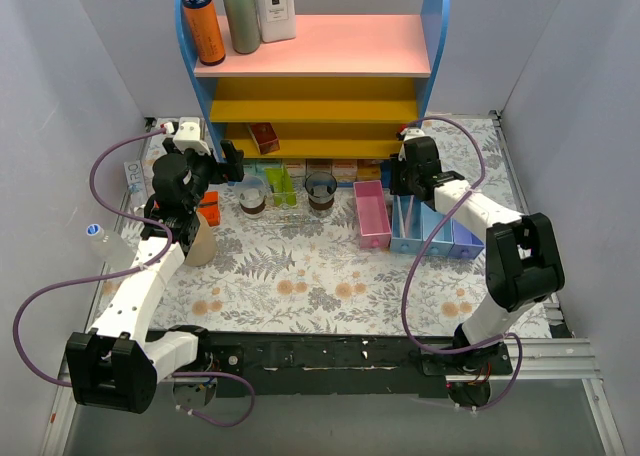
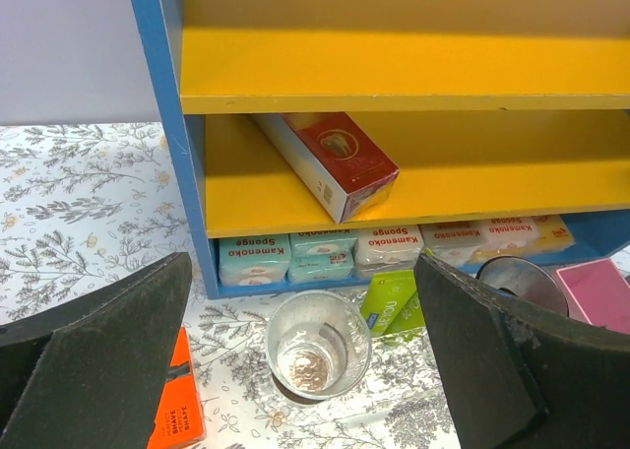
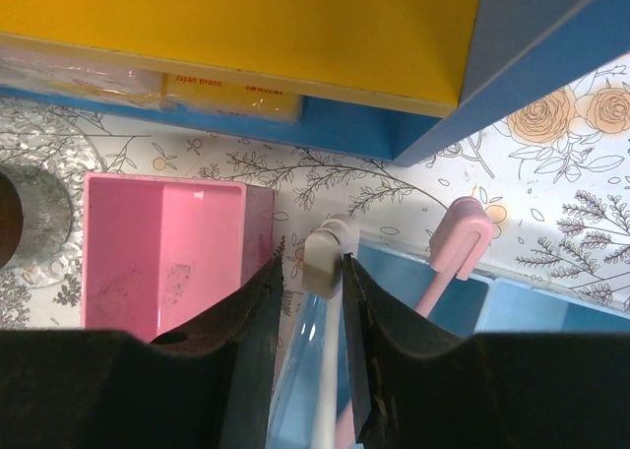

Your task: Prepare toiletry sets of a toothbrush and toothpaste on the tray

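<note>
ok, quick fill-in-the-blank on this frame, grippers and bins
1. The right gripper straddles a ___ toothbrush.
2. That toothbrush stands in a ___ bin.
3. The left gripper is wide ___ near a clear cup.
4. The pink bin is ___.
Missing: white; blue; open; empty.

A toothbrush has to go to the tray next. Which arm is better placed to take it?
Right. The right gripper brackets a white toothbrush in the blue bin; the left gripper hangs open over a cup by the shelf, away from the bins.
</note>
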### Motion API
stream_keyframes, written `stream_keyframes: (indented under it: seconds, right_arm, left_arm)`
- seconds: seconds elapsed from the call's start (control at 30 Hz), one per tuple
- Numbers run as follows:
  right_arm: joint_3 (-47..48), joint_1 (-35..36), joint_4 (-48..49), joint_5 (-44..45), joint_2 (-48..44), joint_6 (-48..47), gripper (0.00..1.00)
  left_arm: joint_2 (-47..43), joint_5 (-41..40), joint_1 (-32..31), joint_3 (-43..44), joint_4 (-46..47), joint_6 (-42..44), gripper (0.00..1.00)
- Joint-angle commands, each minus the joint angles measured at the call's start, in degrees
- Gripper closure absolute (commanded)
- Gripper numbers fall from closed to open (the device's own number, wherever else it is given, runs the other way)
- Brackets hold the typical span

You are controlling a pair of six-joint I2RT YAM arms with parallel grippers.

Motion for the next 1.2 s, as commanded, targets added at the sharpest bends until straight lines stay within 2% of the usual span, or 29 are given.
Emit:
stream_keyframes:
  seconds: [0.0, 0.43, 0.73, 0.87, 1.07, 1.17]
  right_arm:
    - [2.5, 0.7, 2.0, 2.9, 1.6, 0.5, 0.61]
    - [1.7, 1.3, 1.9, 8.1, 1.9, -0.1, 0.65]
    - [1.9, 1.3, 1.9, 7.5, 1.3, -0.2, 0.77]
    - [1.9, 1.3, 1.8, 7.3, -0.4, -0.5, 0.88]
    - [1.7, 1.3, 1.9, 6.0, -4.6, -0.6, 0.98]
    - [1.3, 1.3, 2.5, 5.0, -7.7, -0.5, 0.98]
  left_arm:
    - [-0.3, 0.4, -0.3, 0.8, -0.6, 0.7, 0.02]
    - [-0.2, 1.2, -0.3, 0.8, -0.5, 0.4, 0.02]
    - [0.2, 1.9, -0.3, 0.7, -0.3, -0.1, 0.02]
    - [0.4, 2.2, -0.3, 0.7, -0.3, -0.3, 0.02]
    - [0.4, 3.4, -0.3, 0.9, -0.2, -0.7, 0.02]
    - [0.4, 4.9, -0.3, 0.9, 0.0, -1.0, 0.02]
